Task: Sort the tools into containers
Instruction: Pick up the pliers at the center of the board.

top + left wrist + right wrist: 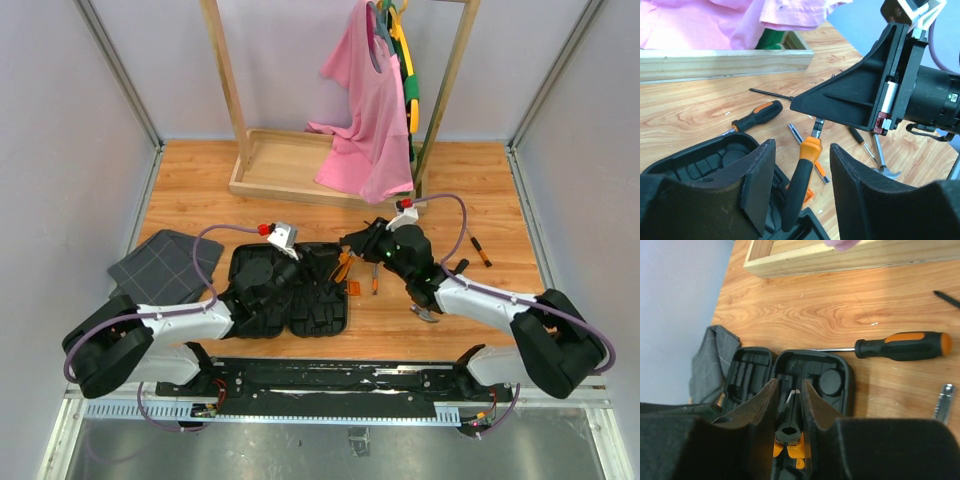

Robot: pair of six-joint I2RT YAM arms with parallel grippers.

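Observation:
The black tool case (322, 312) lies open near the table's front, its moulded slots (832, 380) showing. My right gripper (790, 382) is shut on the steel nose of the orange-and-black pliers (791, 412) and holds them over the case. The pliers' handle (801, 185) hangs between the fingers of my left gripper (802, 146), which stands open and does not touch it. A large screwdriver (757, 115), a small screwdriver (860, 139), a utility knife and the claw hammer (886, 169) lie on the wood beside the case.
Dark grey grid-patterned fabric (160, 262) lies left of the case. A wooden rack base (270, 165) with a pink shirt (365, 120) hanging over it stands at the back. Another orange-and-black screwdriver (480, 250) lies at the right.

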